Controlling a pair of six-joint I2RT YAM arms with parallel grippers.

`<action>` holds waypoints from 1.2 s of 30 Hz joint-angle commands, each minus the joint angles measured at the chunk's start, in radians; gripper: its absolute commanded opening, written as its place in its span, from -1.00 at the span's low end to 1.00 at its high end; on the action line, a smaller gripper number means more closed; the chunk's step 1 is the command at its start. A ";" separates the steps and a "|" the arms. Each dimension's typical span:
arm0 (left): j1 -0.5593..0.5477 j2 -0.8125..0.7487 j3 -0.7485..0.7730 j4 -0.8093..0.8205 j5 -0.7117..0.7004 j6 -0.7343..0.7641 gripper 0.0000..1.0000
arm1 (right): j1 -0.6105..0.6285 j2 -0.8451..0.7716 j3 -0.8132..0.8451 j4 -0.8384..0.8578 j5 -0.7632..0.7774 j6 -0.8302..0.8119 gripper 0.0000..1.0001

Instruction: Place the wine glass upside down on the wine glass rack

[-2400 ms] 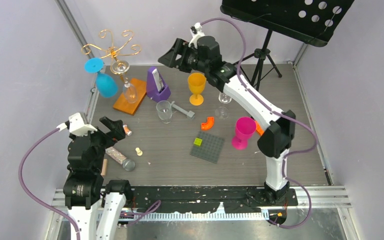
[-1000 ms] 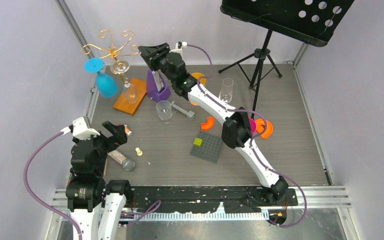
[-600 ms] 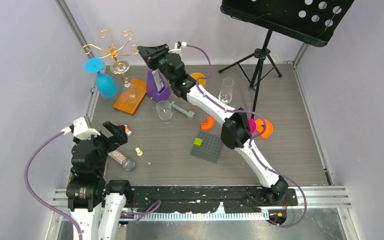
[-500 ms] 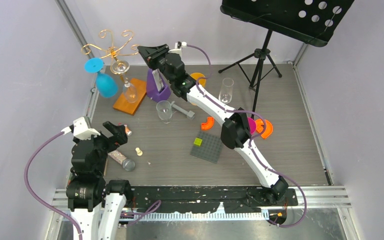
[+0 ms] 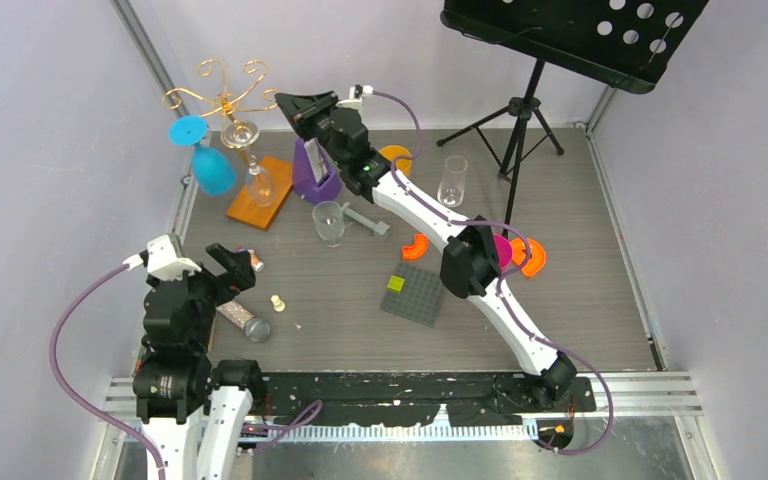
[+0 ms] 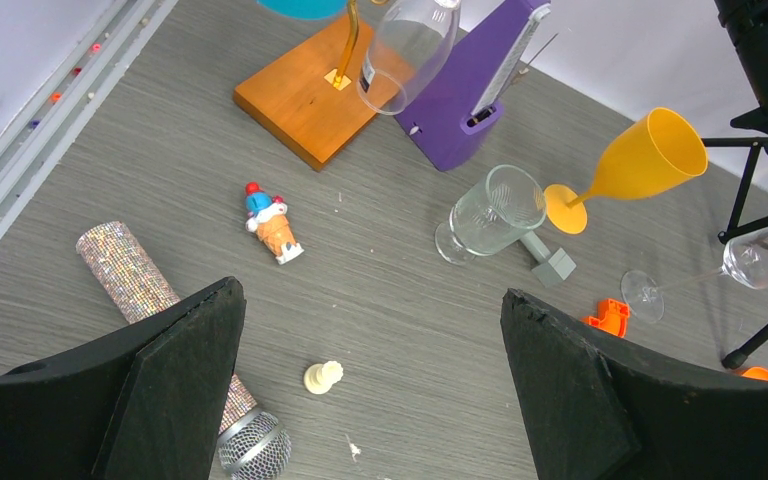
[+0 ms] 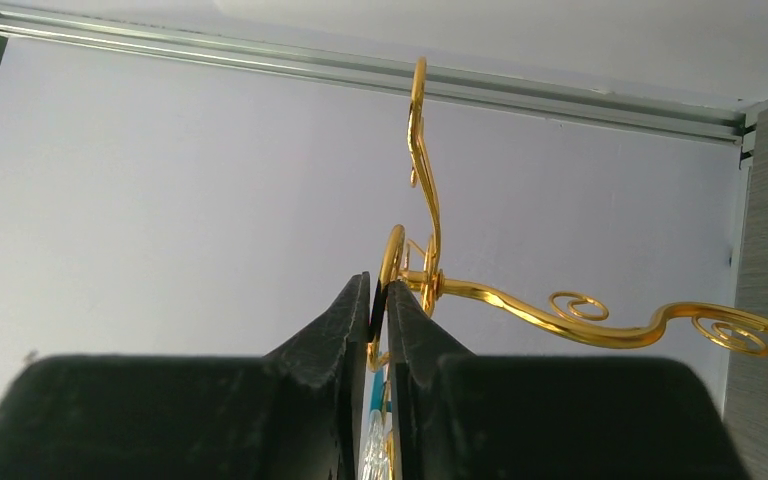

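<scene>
The wine glass rack (image 5: 225,98) is gold wire with scroll arms on an orange base (image 5: 260,192) at the back left. A clear wine glass (image 5: 258,183) and a blue one (image 5: 210,165) hang upside down from it. My right gripper (image 5: 290,102) reaches the rack's right scroll arm. In the right wrist view its fingers (image 7: 381,290) stand nearly together with a gold wire loop (image 7: 393,255) in the slit. My left gripper (image 5: 225,268) hovers wide open over the front left, holding nothing; its fingers (image 6: 370,370) frame a cream chess piece (image 6: 322,376).
A purple metronome (image 5: 314,175) stands under the right arm. An orange goblet (image 6: 650,155), a clear tumbler (image 5: 328,222), a clear flute (image 5: 451,180), a magenta cup (image 5: 503,248), a grey baseplate (image 5: 415,293), a glitter microphone (image 5: 240,315) and a black music stand (image 5: 520,110) are around.
The right arm swung left from the orange goblet to the rack, then its jaws closed there over the last second. The left arm sank slightly.
</scene>
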 commanded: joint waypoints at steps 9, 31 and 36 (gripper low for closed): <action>-0.003 -0.012 -0.007 0.015 -0.005 0.004 0.92 | 0.010 -0.006 0.049 0.051 0.017 -0.005 -0.80; -0.003 0.006 0.012 0.017 -0.005 0.004 0.91 | 0.019 -0.132 -0.064 0.063 0.050 -0.113 -0.89; -0.003 0.008 0.012 0.019 -0.003 -0.001 0.91 | 0.020 -0.163 -0.107 0.070 0.048 -0.124 -0.89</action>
